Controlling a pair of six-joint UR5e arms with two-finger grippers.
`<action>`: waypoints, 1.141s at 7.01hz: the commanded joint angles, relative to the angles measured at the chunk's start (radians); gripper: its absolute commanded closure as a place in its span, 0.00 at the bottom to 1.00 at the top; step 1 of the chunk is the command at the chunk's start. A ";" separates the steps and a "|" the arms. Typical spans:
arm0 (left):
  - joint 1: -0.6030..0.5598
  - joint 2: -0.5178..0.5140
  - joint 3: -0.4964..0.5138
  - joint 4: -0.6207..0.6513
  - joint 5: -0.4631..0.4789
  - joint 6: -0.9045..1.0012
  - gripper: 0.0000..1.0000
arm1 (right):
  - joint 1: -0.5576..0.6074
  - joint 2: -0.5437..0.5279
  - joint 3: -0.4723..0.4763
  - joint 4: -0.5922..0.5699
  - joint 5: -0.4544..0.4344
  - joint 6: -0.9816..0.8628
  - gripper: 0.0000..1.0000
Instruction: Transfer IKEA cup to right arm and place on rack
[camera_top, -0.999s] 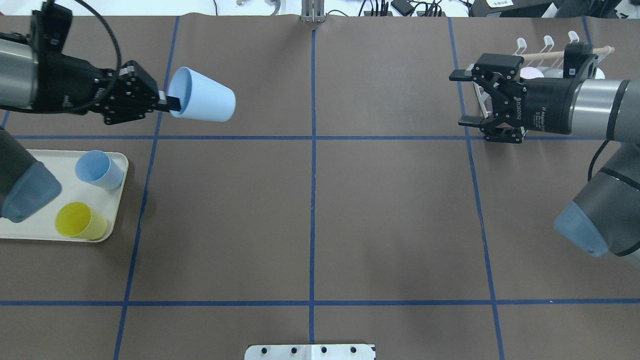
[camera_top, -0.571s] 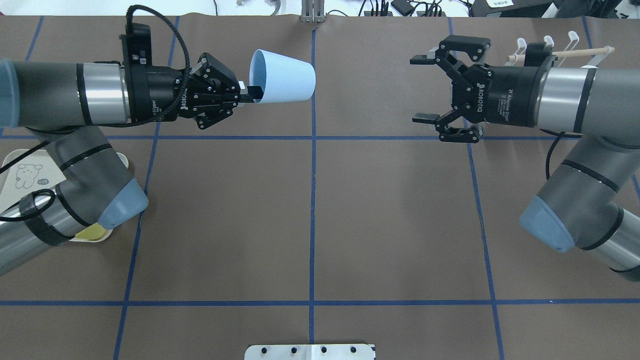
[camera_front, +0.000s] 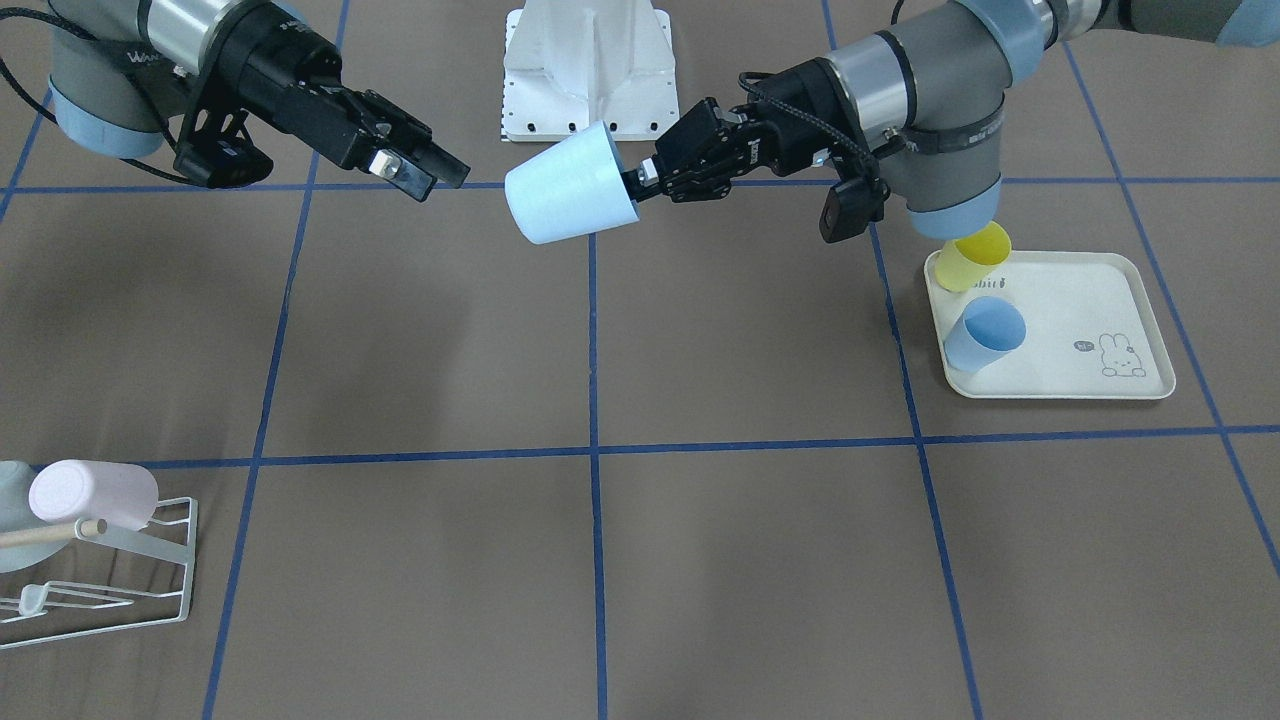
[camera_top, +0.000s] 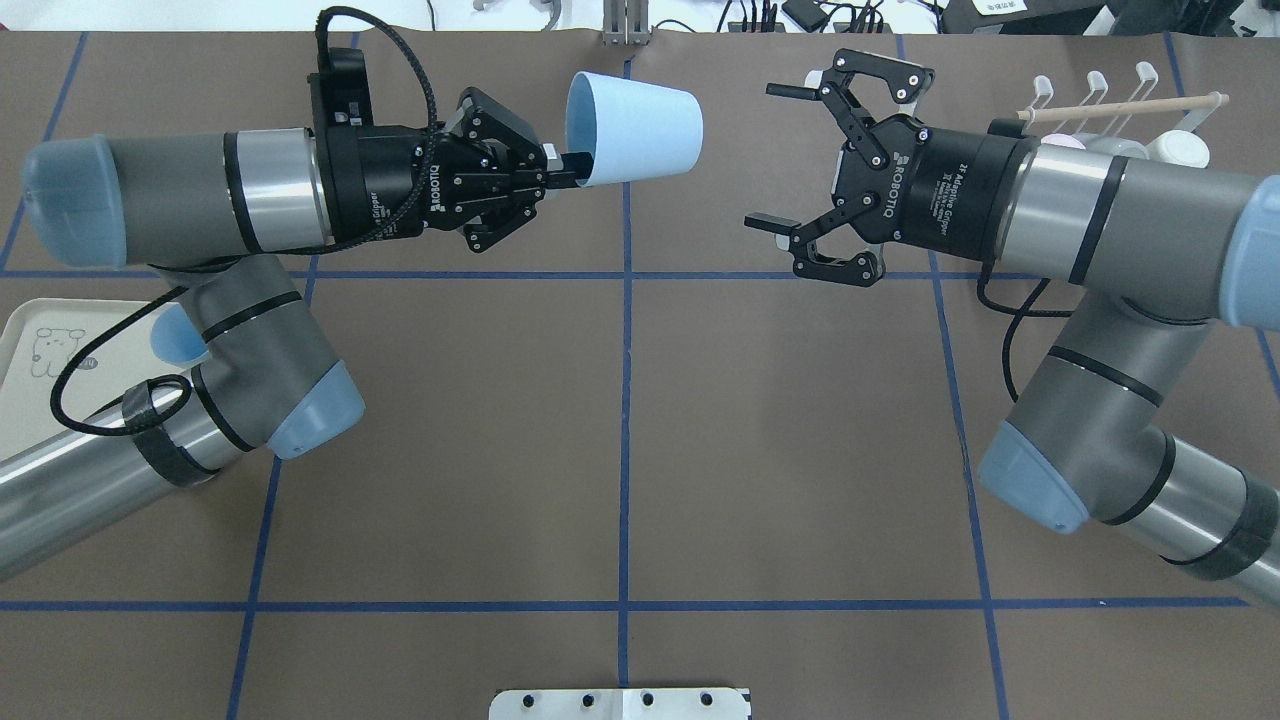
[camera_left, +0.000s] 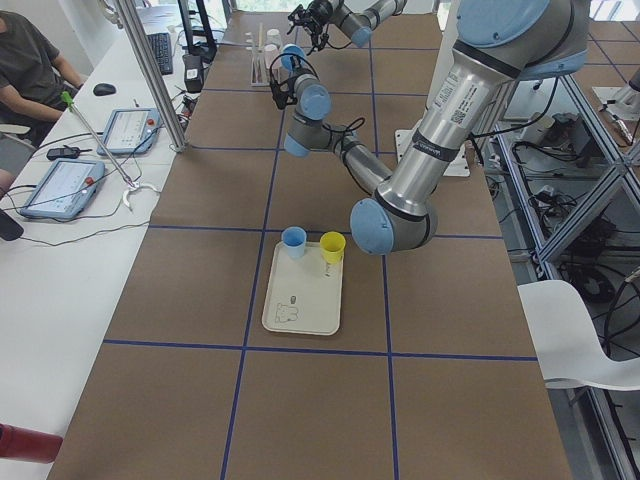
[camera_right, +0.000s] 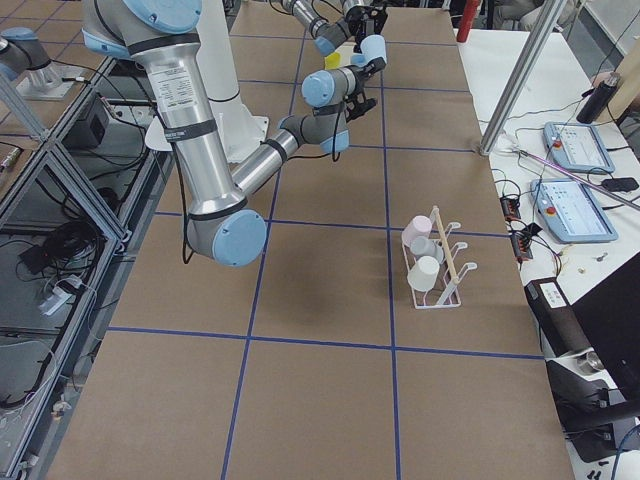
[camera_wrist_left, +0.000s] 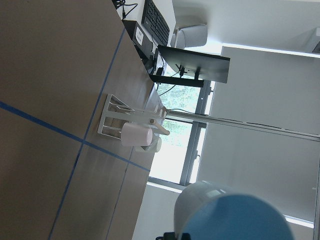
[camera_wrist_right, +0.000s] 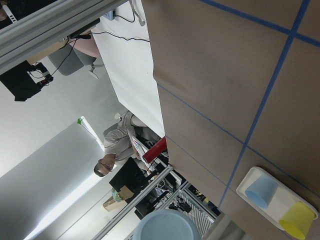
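- Both arms have closed in over the past half second in the overhead view. The left gripper (camera_top: 572, 181) has carried the light-blue cup (camera_top: 640, 128) across the table's centre line, and the right gripper (camera_top: 768, 155) has come forward from the rack (camera_top: 1120, 105) to meet it. The gap between them is now short, so the hand-over looks close. The cup is in the air, lying sideways, its base toward the right gripper. The left fingers pinch its rim, while the right jaws are spread wide and hold nothing.
- From the front, the tray (camera_front: 1060, 385) holds two upright cups: a yellow cup (camera_front: 972, 257), partly under the left arm's elbow, and a blue cup (camera_front: 985, 335). The rack at the near corner carries a pink cup (camera_front: 95, 495) on its side.
- From the table's left end, the tray and its two cups are plain. The grippers are too far away to read.
- From the right end, the rack seems to hold three pale cups beside its dowel, with prongs free.
- On the left wrist camera, the held cup fills the lower edge, with the rack far beyond it.
- On the right wrist camera, the cup's round base sits at the bottom edge, and the tray is in the corner.
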 joint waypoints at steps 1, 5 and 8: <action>0.007 -0.018 0.005 0.000 0.001 -0.004 1.00 | -0.015 0.002 0.000 0.008 -0.036 0.026 0.00; 0.030 -0.039 0.006 0.006 0.001 -0.004 1.00 | -0.024 0.002 0.000 0.013 -0.044 0.049 0.00; 0.048 -0.071 0.028 0.010 0.001 -0.004 1.00 | -0.049 0.008 -0.002 0.016 -0.071 0.051 0.00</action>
